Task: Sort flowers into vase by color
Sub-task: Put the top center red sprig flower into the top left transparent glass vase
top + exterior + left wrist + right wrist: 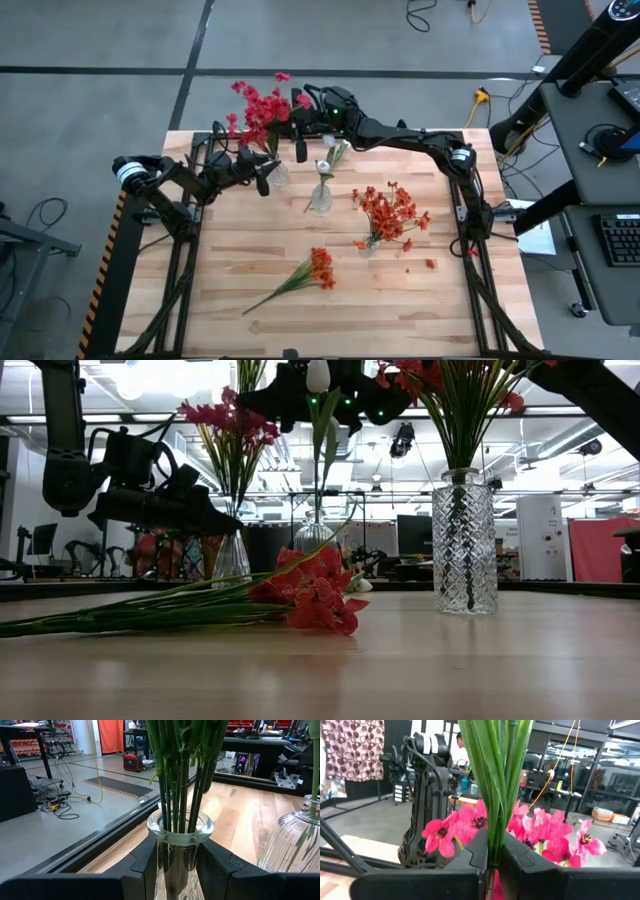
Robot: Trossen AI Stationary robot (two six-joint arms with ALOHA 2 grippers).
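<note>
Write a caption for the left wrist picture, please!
Left gripper hugs the neck of a clear glass vase full of green stems.

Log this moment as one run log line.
left end effector: gripping crimson vase | right end effector: shut on green stem above crimson vase | loose orange stem: on table

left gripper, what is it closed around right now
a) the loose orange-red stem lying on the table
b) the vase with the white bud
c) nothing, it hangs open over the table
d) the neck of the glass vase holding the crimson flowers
d: in the left wrist view the left gripper has a finger on each side of the glass vase neck, with green stalks rising out of it.
</note>
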